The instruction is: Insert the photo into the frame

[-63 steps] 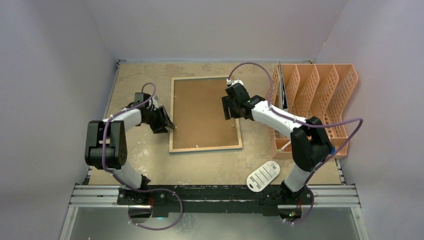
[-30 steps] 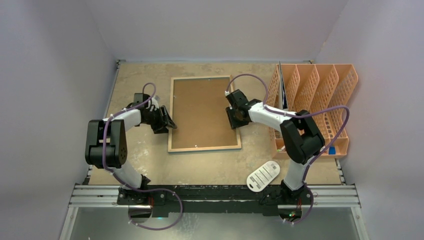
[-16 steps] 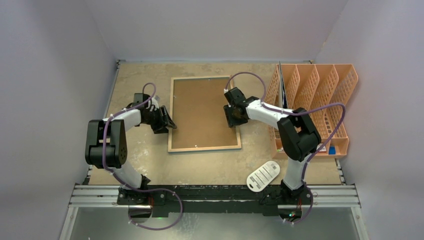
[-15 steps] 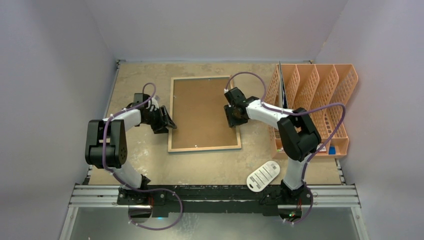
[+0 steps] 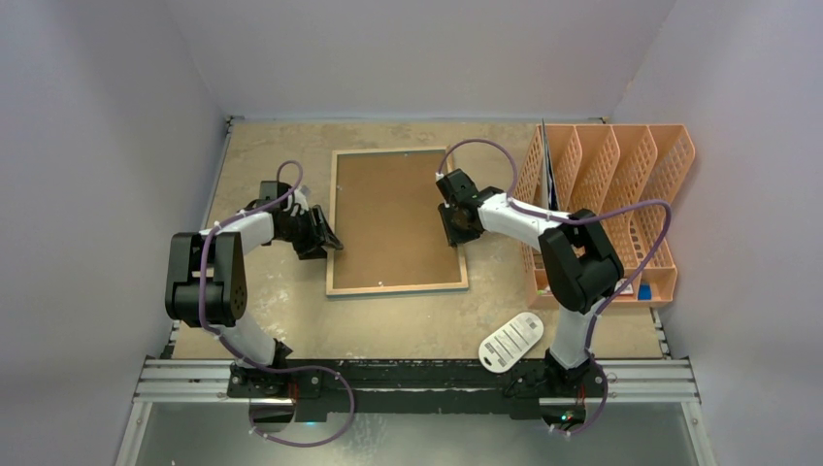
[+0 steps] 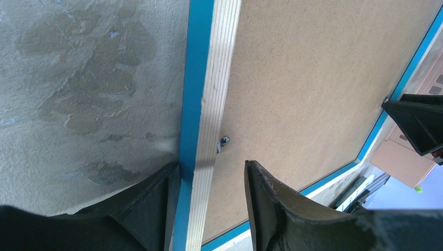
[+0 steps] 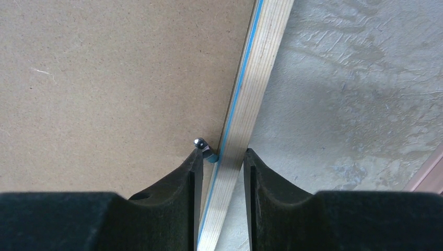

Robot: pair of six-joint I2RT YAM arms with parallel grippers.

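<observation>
The frame (image 5: 398, 288) lies face down on the table, light wood side up, with the plain brown backing board (image 5: 388, 218) inside it. The photo is not in view. My left gripper (image 5: 333, 243) is open astride the frame's left border (image 6: 209, 78); its outer finger touches the blue side and its inner finger hangs over the board (image 6: 303, 78), near a metal tab (image 6: 223, 141). My right gripper (image 5: 456, 233) is narrowly open astride the right border (image 7: 256, 68); its inner fingertip is at a metal tab (image 7: 201, 142).
An orange mesh file organizer (image 5: 621, 194) stands at the right, close to the right arm, with a dark flat item (image 5: 549, 170) in its leftmost slot. A white oval card (image 5: 511, 340) lies near the right arm's base. Walls close in on three sides.
My right gripper has moved from above the backing board to the frame's right border and come down over it. The frame has shifted slightly left. The left arm has not moved.
</observation>
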